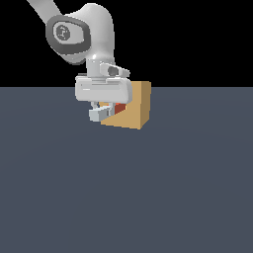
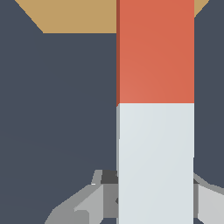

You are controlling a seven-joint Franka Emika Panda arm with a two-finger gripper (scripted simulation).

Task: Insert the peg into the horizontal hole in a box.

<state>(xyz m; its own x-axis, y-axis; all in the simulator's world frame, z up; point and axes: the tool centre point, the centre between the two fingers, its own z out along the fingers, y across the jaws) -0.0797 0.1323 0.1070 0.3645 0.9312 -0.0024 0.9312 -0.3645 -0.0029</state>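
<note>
The tan box (image 1: 134, 106) sits on the dark floor; in the wrist view only part of its tan surface (image 2: 78, 17) shows. My gripper (image 1: 100, 113) is beside the box on the exterior view's left, shut on the pale end of the peg (image 2: 155, 162). The peg's orange-red part (image 2: 155, 52) points toward the box and overlaps its tan surface in the wrist view. In the exterior view a bit of the peg's red part (image 1: 120, 107) shows against the box face. The hole is hidden behind the peg and hand. My grey fingers (image 2: 83, 205) flank the peg's pale end.
The flat dark grey-blue floor (image 1: 126, 188) spreads all around the box. The white arm and wrist (image 1: 84, 34) rise above the gripper toward the exterior view's upper left.
</note>
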